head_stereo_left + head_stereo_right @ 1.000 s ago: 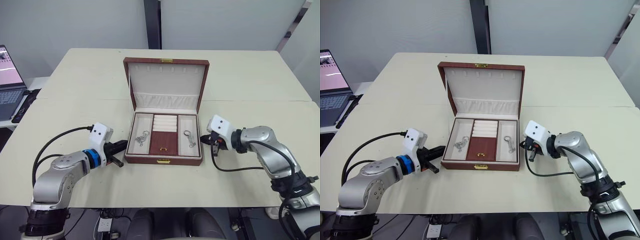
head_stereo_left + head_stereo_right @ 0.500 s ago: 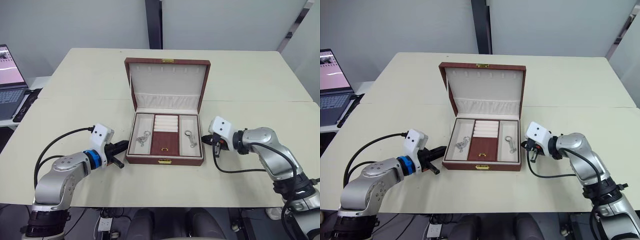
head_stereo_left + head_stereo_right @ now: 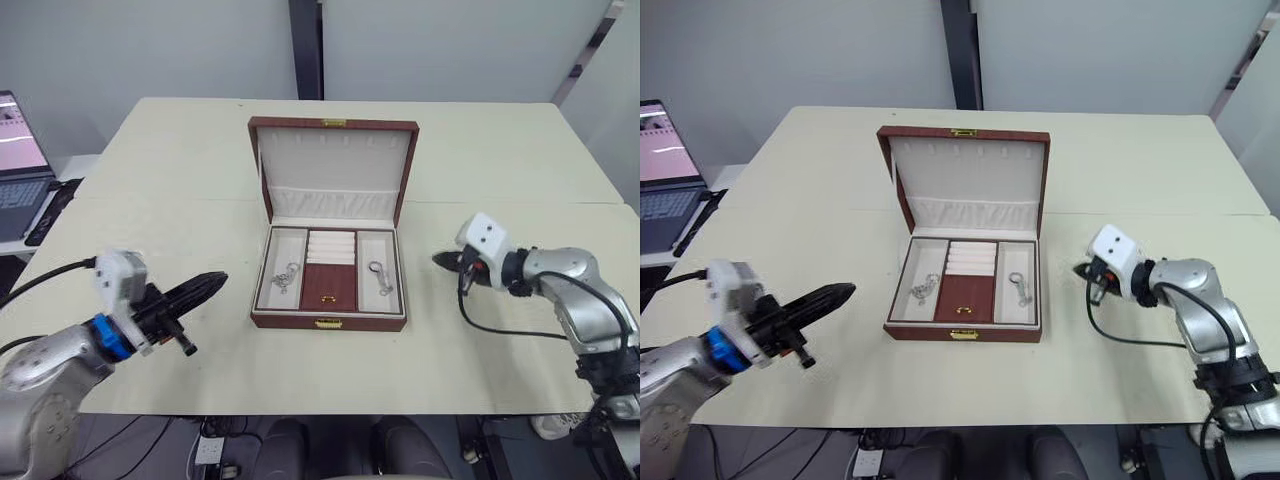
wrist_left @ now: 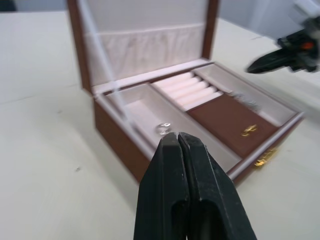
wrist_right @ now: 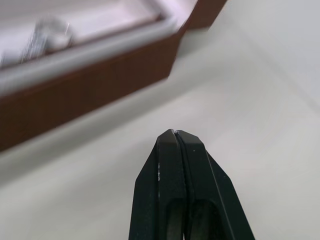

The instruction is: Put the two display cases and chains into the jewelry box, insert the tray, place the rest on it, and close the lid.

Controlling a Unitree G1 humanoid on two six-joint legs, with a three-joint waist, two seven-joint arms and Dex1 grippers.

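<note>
Bright, even light; wrist views blur nearby.

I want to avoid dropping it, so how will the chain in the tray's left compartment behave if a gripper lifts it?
The chain lies in a loose crumpled heap, so it is probably floppy and would dangle from one pinch point. Its thin silvery links look light and likely slippery. It lies inside a walled compartment of the tray, so fingers would have little room.

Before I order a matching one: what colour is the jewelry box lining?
Cream, inside the reddish-brown jewelry box; clearest in the left eye view.
</note>
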